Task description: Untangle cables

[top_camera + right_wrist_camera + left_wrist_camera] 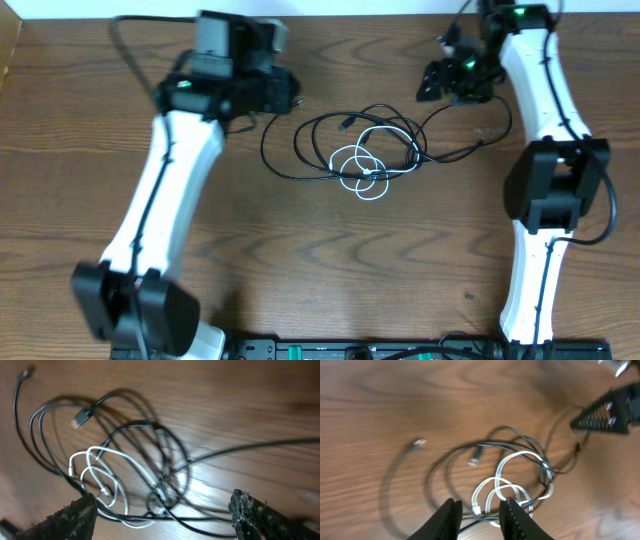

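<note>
On the table [330, 260]: two items, tangled.
I see black cable [250, 448] looped through white cable [496, 478]; left gripper [480, 520] slightly parted, right gripper [160, 517] wide, neither gripping.

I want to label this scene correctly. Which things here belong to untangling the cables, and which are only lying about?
Belonging to the job: black cable, white cable, left gripper, right gripper.

Only lying about: arm cord, power strip, table.
</note>
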